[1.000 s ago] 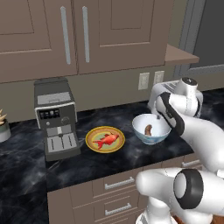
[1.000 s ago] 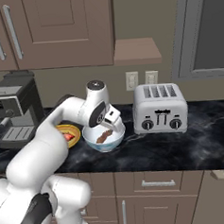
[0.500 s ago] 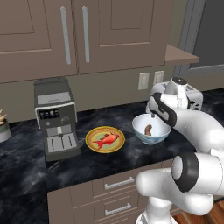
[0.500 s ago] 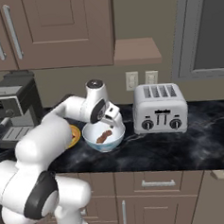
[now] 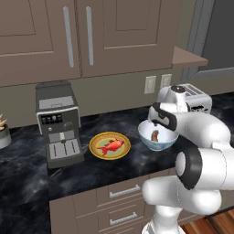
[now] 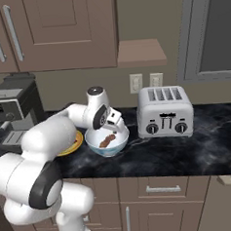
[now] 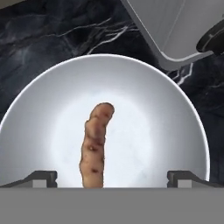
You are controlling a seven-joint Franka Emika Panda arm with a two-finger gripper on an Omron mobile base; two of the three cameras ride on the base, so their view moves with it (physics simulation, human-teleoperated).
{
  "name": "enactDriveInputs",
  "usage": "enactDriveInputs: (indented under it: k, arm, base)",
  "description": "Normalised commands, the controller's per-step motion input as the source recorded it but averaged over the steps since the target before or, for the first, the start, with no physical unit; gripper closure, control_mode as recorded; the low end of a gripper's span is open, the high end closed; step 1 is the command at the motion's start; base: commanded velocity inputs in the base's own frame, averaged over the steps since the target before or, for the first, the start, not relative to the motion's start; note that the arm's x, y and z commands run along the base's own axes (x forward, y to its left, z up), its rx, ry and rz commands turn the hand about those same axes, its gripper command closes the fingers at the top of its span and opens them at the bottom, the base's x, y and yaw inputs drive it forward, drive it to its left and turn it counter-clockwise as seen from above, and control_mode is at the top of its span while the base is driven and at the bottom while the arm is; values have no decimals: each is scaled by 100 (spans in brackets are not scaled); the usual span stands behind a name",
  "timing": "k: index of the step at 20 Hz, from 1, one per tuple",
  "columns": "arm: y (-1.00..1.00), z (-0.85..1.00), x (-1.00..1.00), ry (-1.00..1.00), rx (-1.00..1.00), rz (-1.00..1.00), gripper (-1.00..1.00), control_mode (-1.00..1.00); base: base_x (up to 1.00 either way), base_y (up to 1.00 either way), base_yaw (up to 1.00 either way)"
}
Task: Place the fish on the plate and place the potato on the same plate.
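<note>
The red-orange fish (image 5: 111, 146) lies on the yellow plate (image 5: 97, 140), which sits on the dark counter to the right of the coffee machine. The brown, elongated potato (image 5: 155, 135) (image 6: 108, 141) (image 7: 95, 144) rests in a pale bowl (image 5: 144, 133) (image 6: 96, 146) (image 7: 43, 109) to the right of the plate. My gripper (image 5: 158, 126) (image 6: 117, 127) (image 7: 113, 178) hangs open just above the bowl, pointing down at the potato. Its fingertips (image 7: 41, 177) stand wide to either side of the potato's near end with nothing between them. From the right base view an edge of the plate (image 6: 77, 142) peeks out behind my arm.
A silver toaster (image 6: 165, 111) (image 5: 197, 101) (image 7: 175, 30) stands right beside the bowl. The coffee machine (image 5: 57, 123) (image 6: 14, 112) sits left of the plate. Wall cabinets hang above, and the counter's front edge runs just below the bowl.
The arm has folded lower and brought the open gripper down closer over the bowl. Fish, plate and potato have not moved.
</note>
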Motion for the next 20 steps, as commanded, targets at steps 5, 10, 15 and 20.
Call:
enactDriveInputs:
  k: [5,10,15,20]
  arm:
    - [0,-32,1,0,0,0,-100,-100]
    - [4,-24,10,0,0,0,-100,-100]
    - [12,-21,24,0,0,0,-100,-100]
    - [0,-26,6,0,0,0,-100,-100]
  base:
    - [0,0,0]
    - [0,0,0]
    - [0,0,0]
    - [0,0,0]
